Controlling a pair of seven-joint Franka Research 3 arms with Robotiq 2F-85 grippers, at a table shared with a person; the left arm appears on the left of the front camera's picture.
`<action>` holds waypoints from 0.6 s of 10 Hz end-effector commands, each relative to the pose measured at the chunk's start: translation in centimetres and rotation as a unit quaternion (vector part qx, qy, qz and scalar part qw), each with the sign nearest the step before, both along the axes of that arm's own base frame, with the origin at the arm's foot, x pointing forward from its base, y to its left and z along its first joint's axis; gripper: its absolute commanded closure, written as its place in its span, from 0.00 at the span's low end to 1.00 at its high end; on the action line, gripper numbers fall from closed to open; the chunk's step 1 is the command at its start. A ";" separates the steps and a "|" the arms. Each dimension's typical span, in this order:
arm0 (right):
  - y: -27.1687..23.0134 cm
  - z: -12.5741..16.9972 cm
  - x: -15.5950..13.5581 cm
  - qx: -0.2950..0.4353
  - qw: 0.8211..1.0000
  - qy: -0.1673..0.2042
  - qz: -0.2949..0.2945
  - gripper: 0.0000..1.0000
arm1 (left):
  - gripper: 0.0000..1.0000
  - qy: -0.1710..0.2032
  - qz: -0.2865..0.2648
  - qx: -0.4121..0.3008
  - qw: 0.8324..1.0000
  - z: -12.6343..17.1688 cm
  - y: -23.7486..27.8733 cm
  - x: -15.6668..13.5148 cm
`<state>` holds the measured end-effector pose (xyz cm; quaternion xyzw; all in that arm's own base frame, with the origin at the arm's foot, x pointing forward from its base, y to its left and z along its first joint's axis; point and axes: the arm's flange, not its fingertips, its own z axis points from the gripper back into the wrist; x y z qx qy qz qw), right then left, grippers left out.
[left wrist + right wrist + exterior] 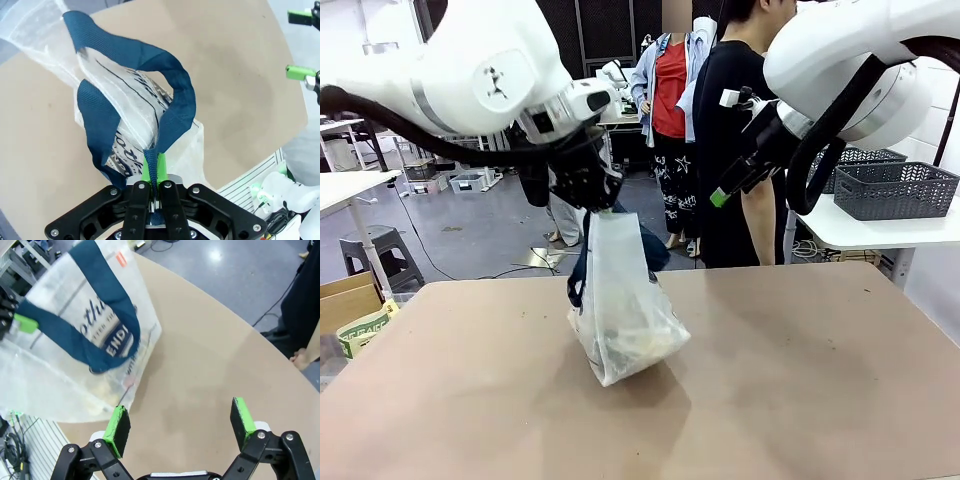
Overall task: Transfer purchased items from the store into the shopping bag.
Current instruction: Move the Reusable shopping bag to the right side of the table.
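**A:** How are your fingers sitting right now?

**B:** Your left gripper [151, 172] has its fingers [148, 169] pinched tight on one navy strap [172, 117] of the shopping bag [620, 305], so the bag hangs from it with its bottom resting on the counter [800, 380]. The second strap [97, 130] droops loose beside it.

**A:** And the right one?

**B:** Your right gripper [180, 425] has its fingers [119, 429] spread wide, holding nothing, up above the counter just off the bag's side. You can make out pale lumps [107, 390] through the plastic, low in the bag. A person [735, 150] stands at the far edge.
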<state>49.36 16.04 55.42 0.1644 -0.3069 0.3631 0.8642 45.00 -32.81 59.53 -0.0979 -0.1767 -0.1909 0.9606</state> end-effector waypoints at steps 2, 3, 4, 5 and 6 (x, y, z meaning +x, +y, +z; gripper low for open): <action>0.1 0.2 -0.1 -0.004 1.000 0.003 -0.004 0.00 | 1.00 -0.052 0.000 0.020 0.998 3.4 3.7 0.6; 0.1 0.2 -0.1 -0.004 1.000 0.003 -0.004 0.00 | 1.00 -0.072 0.007 0.024 0.997 4.1 5.9 0.6; 0.1 0.2 -0.1 -0.004 1.000 0.003 -0.004 0.00 | 1.00 -0.083 0.002 0.020 0.996 4.2 7.9 1.1; 0.1 0.2 -0.1 -0.004 1.000 0.003 -0.004 0.00 | 1.00 -0.082 -0.007 0.022 0.996 4.3 9.9 1.4; 0.1 0.2 -0.1 -0.004 1.000 0.003 -0.004 0.00 | 1.00 -0.072 -0.017 0.034 0.997 4.1 11.7 1.6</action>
